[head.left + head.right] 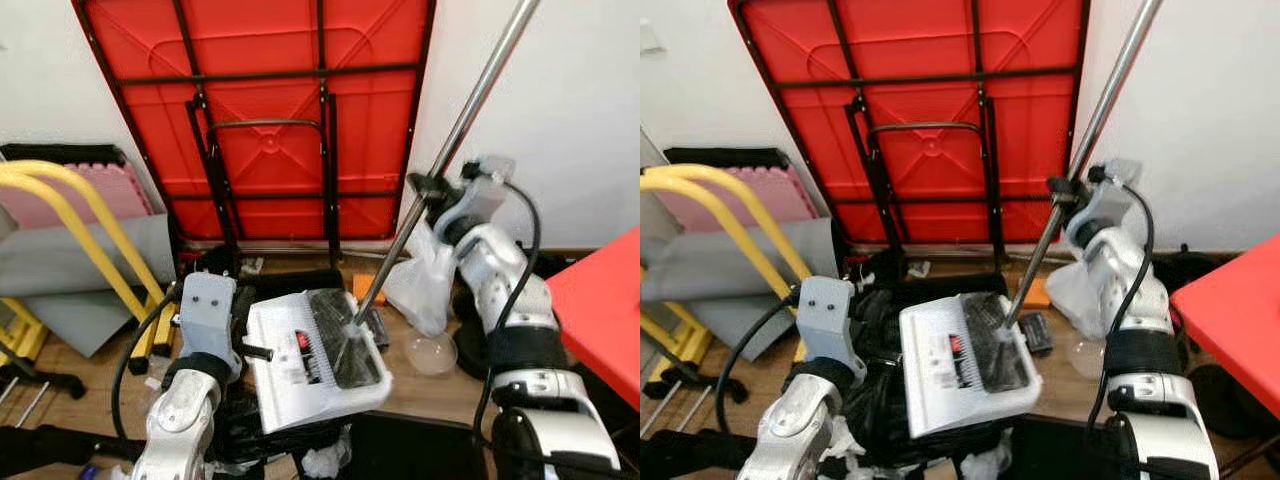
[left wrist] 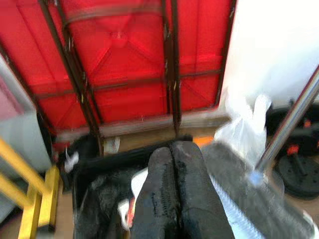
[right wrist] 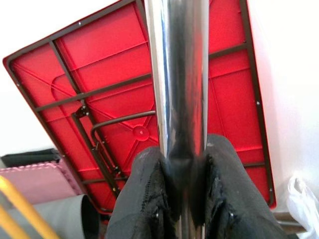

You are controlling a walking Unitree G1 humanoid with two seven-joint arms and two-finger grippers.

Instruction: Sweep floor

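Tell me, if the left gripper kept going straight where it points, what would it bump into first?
Probably the black bin just ahead of the left gripper, whose fingers are pressed together. Beyond it leans the red table. Depth is hard to judge, so that's a guess.

Wooden floor (image 1: 90,365) – clear bowl (image 1: 431,353), weight plate (image 2: 298,175) resting on it

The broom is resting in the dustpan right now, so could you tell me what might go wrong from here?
The broom's long pole, clamped by the right gripper, leans up near the folded red table propped against the wall; a swing could strike it. The tilted dustpan held by the left gripper might spill debris. The plastic bag could catch the bristles.
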